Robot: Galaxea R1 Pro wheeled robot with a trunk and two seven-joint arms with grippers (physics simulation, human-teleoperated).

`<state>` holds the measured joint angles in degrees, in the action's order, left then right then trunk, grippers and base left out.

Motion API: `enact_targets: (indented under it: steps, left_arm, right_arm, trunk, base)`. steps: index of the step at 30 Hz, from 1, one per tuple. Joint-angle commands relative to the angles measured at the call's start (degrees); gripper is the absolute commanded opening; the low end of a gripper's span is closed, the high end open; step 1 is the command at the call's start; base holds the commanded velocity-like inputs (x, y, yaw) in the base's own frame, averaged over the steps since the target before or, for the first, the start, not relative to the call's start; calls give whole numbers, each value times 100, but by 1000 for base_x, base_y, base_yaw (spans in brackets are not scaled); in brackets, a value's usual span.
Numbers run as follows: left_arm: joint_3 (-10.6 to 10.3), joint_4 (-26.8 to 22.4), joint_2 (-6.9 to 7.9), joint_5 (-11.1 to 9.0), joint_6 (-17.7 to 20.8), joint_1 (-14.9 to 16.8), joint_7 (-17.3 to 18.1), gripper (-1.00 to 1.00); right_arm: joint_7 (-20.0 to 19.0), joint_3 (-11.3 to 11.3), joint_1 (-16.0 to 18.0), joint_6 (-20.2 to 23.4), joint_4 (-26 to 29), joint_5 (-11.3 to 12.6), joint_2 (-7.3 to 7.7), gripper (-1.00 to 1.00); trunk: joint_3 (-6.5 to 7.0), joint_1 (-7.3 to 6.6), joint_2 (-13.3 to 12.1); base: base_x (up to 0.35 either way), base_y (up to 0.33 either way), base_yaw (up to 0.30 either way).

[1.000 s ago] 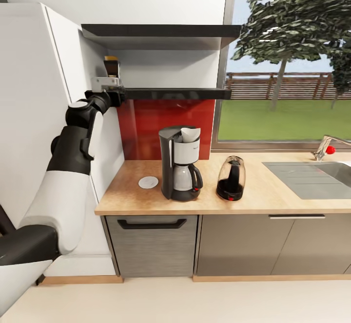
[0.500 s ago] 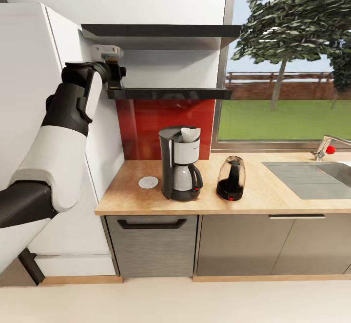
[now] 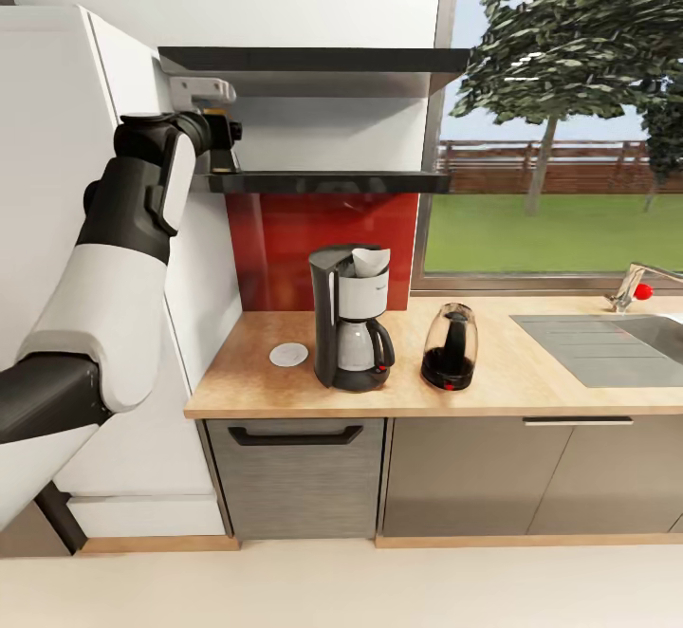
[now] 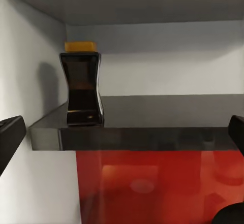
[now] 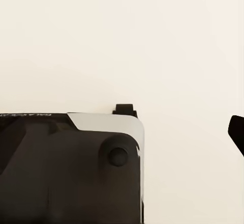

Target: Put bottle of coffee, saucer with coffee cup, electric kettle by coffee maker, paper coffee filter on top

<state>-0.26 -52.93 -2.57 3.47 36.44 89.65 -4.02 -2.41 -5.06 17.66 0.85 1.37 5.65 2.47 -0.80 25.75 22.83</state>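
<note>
**Desk:** Where is the arm?

**Photographer:** Upper left of the head view. The left arm, white shell over black joints, rises bent from the lower left, its left claw (image 3: 226,135) level with the kitchen shelf (image 3: 332,181), a thin, glossy black slab on the white wall. In the left wrist view the black fingertips (image 4: 10,132) stand wide apart at the frame's two edges, gripping nothing.

**Desk:** And the bottle?

**Photographer:** The bottle of coffee (image 4: 82,89), dark, waisted, with an orange cap, stands upright on the shelf's left end, between the spread fingers but farther back.

**Desk:** The table?

**Photographer:** On the wooden table (image 3: 531,372), centre frame, is the coffee maker (image 3: 350,329), black, with the paper coffee filter (image 3: 371,261) in its top. The flat white saucer (image 3: 288,355) lies just to its left, the electric kettle (image 3: 450,345), of rounded dark glass, to its right.

**Desk:** The right claw?

**Photographer:** I cannot tell its state; the right wrist view catches one dark tip at the edge.
</note>
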Motion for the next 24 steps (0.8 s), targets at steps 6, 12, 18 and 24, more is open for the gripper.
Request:
enact_targets:
  steps: [6,12,18,24]
  left_arm:
    - [-22,-25,-5,36,23,2,-33,100]
    - [-6,-114,0,28,26,-8,-31,100]
    - [-6,-221,-4,29,15,-17,-36,100]
    - [-9,-234,-6,43,-2,-18,-37,100]
  right_arm:
    - [-22,-48,-56,12,4,57,62,100]
    - [-27,-48,-99,17,4,52,128,100]
    - [-57,-52,-123,34,4,38,176,100]
    - [-75,-56,-138,38,4,32,244,100]
  trunk:
    - [-8,3,9]
    - [-8,3,9]
    - [-8,3,9]
    - [-8,3,9]
  base:
    - [0,0,0]
    - [134,0,0]
    - [289,0,0]
    - [89,0,0]
